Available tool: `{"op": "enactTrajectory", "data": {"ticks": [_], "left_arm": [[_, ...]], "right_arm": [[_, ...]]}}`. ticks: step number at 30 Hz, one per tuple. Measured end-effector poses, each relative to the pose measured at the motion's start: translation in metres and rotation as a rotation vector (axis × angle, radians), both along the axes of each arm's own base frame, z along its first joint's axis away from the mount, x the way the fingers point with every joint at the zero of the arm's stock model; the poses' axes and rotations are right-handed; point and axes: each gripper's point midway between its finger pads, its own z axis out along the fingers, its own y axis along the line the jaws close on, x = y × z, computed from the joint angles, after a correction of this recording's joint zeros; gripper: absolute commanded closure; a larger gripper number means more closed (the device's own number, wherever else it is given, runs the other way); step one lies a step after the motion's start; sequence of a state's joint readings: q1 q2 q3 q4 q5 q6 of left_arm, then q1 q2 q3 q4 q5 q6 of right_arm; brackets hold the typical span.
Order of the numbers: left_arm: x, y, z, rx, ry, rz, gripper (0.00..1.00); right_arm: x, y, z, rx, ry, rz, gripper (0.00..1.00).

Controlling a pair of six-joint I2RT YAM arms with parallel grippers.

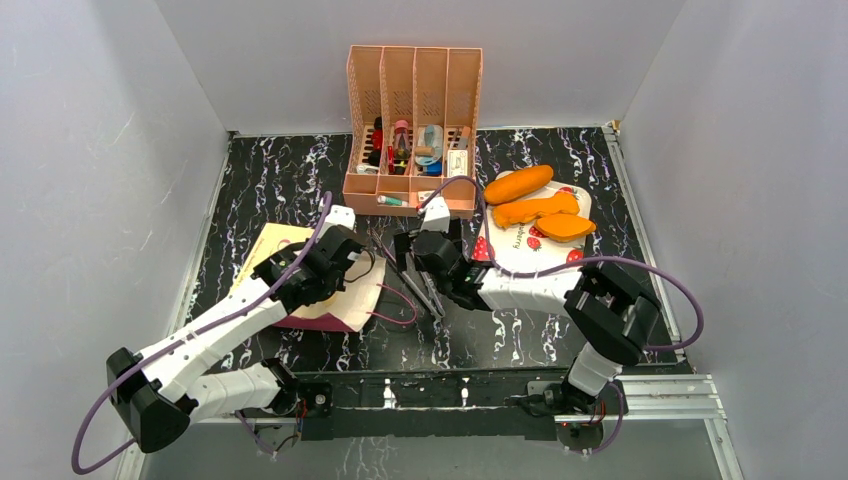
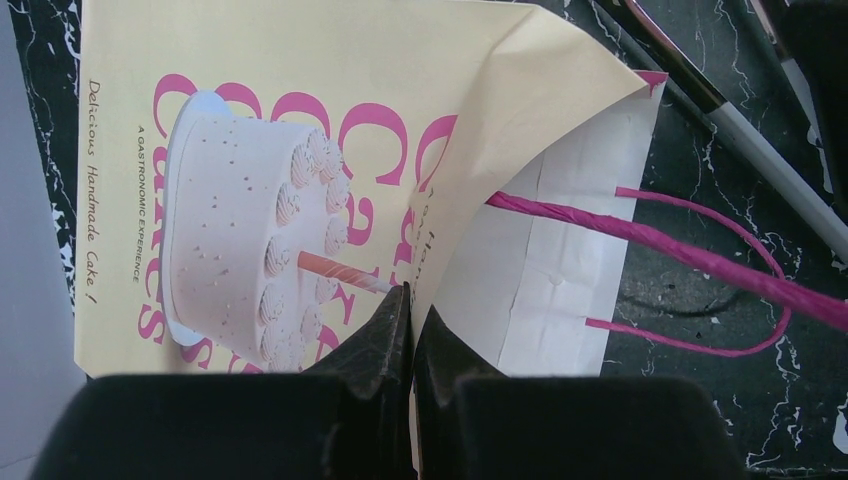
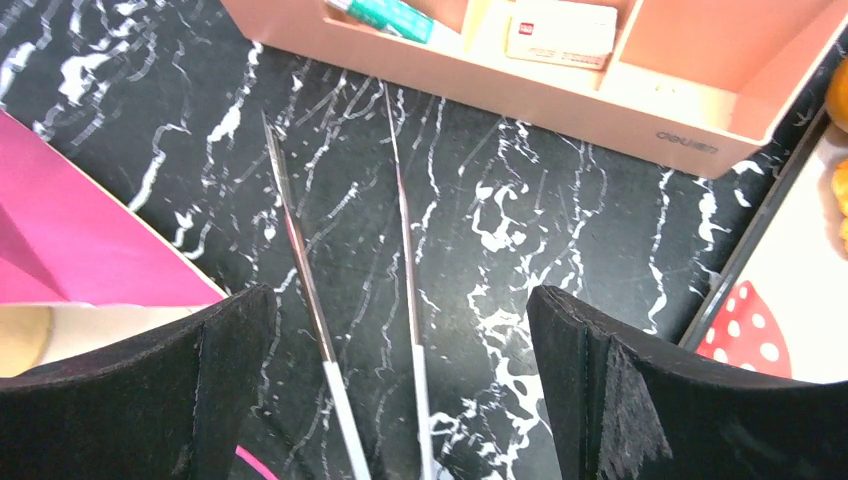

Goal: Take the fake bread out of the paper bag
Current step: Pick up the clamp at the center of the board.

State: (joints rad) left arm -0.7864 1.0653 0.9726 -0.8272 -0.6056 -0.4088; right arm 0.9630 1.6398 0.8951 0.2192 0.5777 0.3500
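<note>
The paper bag (image 1: 345,310) lies flat on the left of the table, its "Cakes" face (image 2: 250,150) up and its mouth toward the centre. My left gripper (image 1: 350,262) (image 2: 412,300) is shut on the folded-up edge of the bag's top panel. Three pieces of fake bread lie on a strawberry-print tray (image 1: 520,255) at the right: an oval roll (image 1: 518,184), a knobbly stick (image 1: 535,209) and a bun (image 1: 565,227). My right gripper (image 1: 412,262) (image 3: 400,295) is open and empty, hovering between bag and tray. I cannot see inside the bag.
A pair of long metal tongs lies on the black marbled table under my right gripper. A peach organiser (image 1: 412,130) (image 3: 560,80) with small items stands at the back. Pink cord handles (image 2: 700,260) trail from the bag's mouth. White walls enclose the table.
</note>
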Motion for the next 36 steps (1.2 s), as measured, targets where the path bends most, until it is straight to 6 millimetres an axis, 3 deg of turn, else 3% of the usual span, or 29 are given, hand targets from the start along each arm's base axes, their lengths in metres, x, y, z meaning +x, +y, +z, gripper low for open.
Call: {"op": "enactTrajectory", "data": {"ticks": [9,16,23,29,32,36], "left_arm": [[-0.001,-0.004,0.001,-0.033,-0.001,0.004,1.00],[-0.001,-0.003,0.002,-0.027,-0.002,-0.010,1.00],[-0.002,-0.002,0.002,-0.023,0.000,-0.017,1.00],[-0.004,-0.001,0.002,-0.018,0.006,-0.016,1.00],[-0.004,0.000,0.002,-0.014,0.010,-0.015,1.00],[-0.005,0.001,0.002,-0.014,0.010,-0.014,1.00]], "right_arm": [[0.008,0.005,0.002,0.143,0.026,0.069,0.03],[-0.015,-0.003,-0.033,0.092,0.084,0.116,0.04],[-0.034,0.012,-0.046,0.051,0.094,0.171,0.06],[-0.032,0.007,-0.078,-0.026,0.128,0.135,0.08],[-0.026,0.004,-0.086,-0.055,0.123,0.104,0.14],[-0.018,0.011,-0.087,-0.062,0.114,0.088,0.33]]}}
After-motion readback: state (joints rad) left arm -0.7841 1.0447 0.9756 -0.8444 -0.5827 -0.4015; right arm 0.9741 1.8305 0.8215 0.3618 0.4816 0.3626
